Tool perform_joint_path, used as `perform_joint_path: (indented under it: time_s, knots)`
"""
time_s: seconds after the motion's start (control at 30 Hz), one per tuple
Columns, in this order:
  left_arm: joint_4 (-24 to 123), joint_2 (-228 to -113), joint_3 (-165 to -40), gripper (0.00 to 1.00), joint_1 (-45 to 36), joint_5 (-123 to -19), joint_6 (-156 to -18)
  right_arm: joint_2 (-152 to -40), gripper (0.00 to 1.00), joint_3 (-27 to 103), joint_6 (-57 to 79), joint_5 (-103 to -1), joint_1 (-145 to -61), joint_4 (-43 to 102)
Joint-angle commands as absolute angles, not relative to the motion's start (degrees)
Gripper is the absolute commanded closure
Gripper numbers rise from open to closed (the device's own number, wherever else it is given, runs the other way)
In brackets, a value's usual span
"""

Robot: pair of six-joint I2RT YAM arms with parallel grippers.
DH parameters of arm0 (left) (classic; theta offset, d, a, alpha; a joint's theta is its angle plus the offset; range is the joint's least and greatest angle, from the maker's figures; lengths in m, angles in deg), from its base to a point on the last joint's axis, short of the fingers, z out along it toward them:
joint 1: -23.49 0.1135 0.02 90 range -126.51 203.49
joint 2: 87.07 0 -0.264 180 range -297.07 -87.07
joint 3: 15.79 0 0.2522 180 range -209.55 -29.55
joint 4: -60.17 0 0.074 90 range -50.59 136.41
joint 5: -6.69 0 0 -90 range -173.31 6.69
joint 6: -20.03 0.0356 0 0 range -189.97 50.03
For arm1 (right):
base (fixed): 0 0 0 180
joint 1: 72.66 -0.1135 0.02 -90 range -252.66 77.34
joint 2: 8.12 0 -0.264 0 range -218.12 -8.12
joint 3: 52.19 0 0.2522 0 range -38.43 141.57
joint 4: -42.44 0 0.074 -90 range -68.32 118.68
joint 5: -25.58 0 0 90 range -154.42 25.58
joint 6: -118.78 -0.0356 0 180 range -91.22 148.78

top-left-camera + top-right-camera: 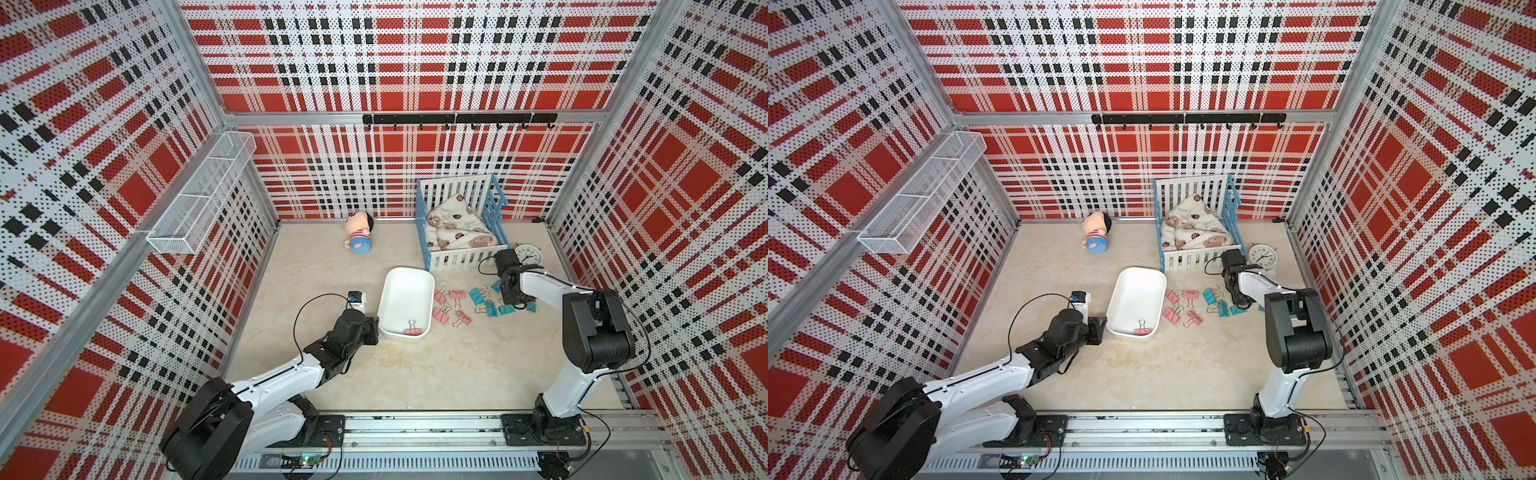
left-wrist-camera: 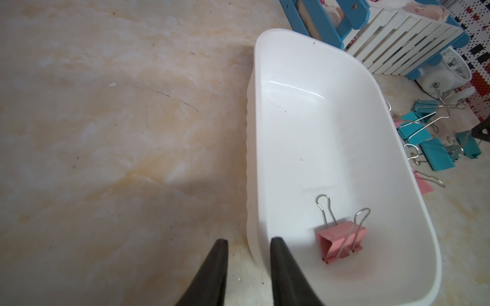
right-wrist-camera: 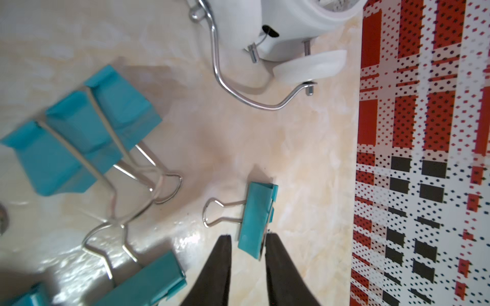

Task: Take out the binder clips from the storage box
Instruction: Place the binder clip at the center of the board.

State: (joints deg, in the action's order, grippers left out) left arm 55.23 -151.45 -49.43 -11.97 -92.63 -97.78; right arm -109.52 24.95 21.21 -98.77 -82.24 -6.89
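The white storage box (image 1: 406,297) (image 1: 1136,297) (image 2: 318,132) lies mid-table with one pink binder clip (image 1: 415,331) (image 1: 1143,331) (image 2: 342,241) at its near end. My left gripper (image 1: 374,330) (image 1: 1100,330) (image 2: 249,239) is part open over the box's near corner wall, one finger inside and one outside. Several pink (image 1: 457,294) and teal (image 1: 476,296) clips lie on the table right of the box. My right gripper (image 1: 513,299) (image 1: 1239,301) (image 3: 248,237) hangs open over them. A teal clip (image 3: 256,217) lies on the table below its fingertips. More teal clips (image 3: 79,137) lie beside it.
A white-and-blue toy crib (image 1: 461,259) with bedding stands just behind the clips, and a white alarm clock (image 1: 528,253) (image 3: 291,26) is close to my right wrist. A doll (image 1: 359,235) lies at the back. A wire-mesh basket (image 1: 199,195) hangs on the left wall.
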Motion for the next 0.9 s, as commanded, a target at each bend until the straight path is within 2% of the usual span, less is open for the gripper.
perform_joint_path:
  time_s: [0.0,0.17,0.23,0.43,0.57,0.87]
  knots:
    - [54.4,-151.1,-50.1,0.65,-12.1,-93.2,-97.1,-105.7,0.7,27.8,20.3,-100.3,-84.1,-9.8]
    - [54.2,-151.0,-50.4,0.64,-12.1,-93.6,-97.2,-101.1,0.67,32.6,21.9,-97.2,-88.4,-12.2]
    - [54.1,-151.0,-50.7,0.63,-12.1,-93.7,-97.1,-99.8,0.64,34.8,23.5,-91.6,-90.6,-12.4]
    - [54.3,-150.8,-51.4,0.63,-12.2,-93.5,-96.9,-97.6,0.64,36.3,25.4,-69.9,-95.2,-6.3]
    - [55.2,-151.1,-51.9,0.62,-12.1,-93.3,-96.4,-100.8,0.64,36.8,28.2,-61.3,-98.9,-4.1]
    - [57.0,-156.6,-54.5,0.63,-12.3,-92.2,-95.8,-111.6,0.62,39.6,32.3,-49.5,-107.5,-2.1]
